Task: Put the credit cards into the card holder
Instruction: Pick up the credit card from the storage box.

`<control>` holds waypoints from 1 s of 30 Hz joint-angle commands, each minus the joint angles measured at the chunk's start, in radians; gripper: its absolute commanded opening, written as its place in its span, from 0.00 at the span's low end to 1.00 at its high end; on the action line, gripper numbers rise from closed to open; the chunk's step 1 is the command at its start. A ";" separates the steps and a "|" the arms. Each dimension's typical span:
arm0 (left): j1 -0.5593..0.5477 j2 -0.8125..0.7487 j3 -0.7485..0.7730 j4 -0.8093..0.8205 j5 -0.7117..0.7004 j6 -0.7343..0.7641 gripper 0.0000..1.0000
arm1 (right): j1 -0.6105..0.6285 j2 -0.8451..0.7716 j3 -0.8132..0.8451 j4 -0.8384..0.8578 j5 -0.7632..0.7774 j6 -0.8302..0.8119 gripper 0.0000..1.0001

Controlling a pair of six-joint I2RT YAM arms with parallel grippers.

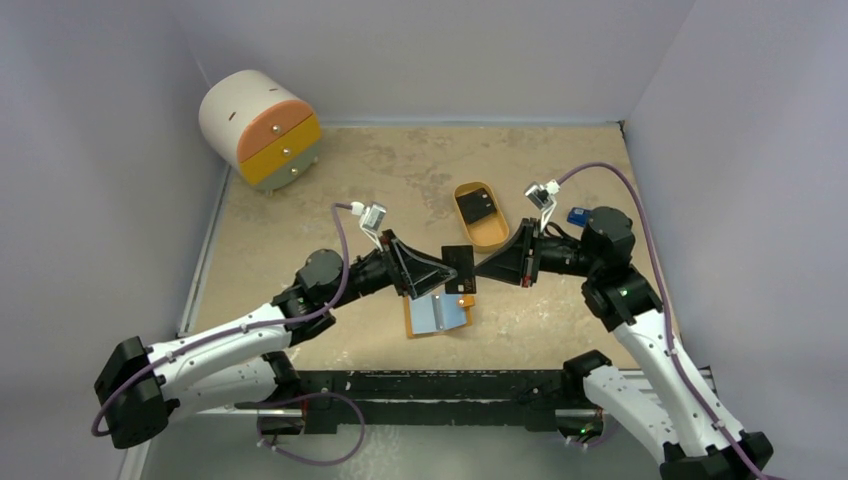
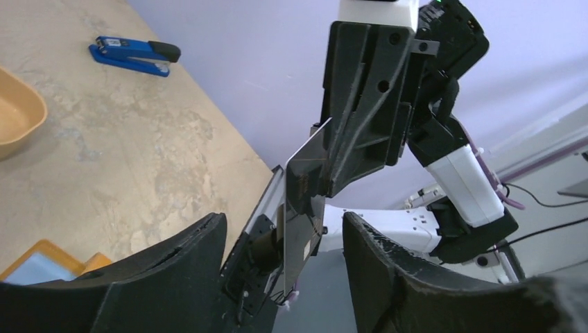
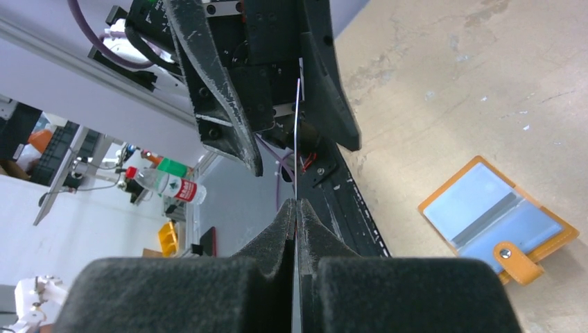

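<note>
Right gripper (image 1: 482, 268) is clenched on a black credit card (image 1: 460, 260), which the top view shows raised just beyond the far edge of the card holder (image 1: 436, 316). The holder lies open on the table (image 1: 400, 170), pale blue inside up. The left gripper (image 1: 448, 272) faces the card from the other side, also above the holder's far edge. Farther beyond the card holder sits an orange tray (image 1: 492, 232) with a dark flat piece in it. In the left wrist view, the left fingers (image 2: 173, 277) stand spread and released. The card (image 2: 305, 201) stands tilted between them with a gap on each side, and a corner of the card holder (image 2: 41, 265) shows beside them. In the right wrist view, the right pads (image 3: 270, 236) press shut on the card (image 3: 298, 104), seen edge-on as a thin line. The card holder (image 3: 485, 215) lies open below it, its snap tab unfastened.
</note>
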 commanded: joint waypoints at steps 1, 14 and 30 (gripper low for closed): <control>-0.002 0.035 0.048 0.167 0.093 -0.040 0.53 | -0.002 -0.005 -0.005 0.064 -0.043 0.028 0.00; -0.002 0.062 0.039 0.180 0.044 -0.056 0.00 | 0.000 -0.002 -0.032 0.106 -0.037 0.077 0.28; -0.002 0.086 0.017 0.274 0.054 -0.103 0.00 | 0.002 0.008 -0.062 0.176 -0.032 0.142 0.36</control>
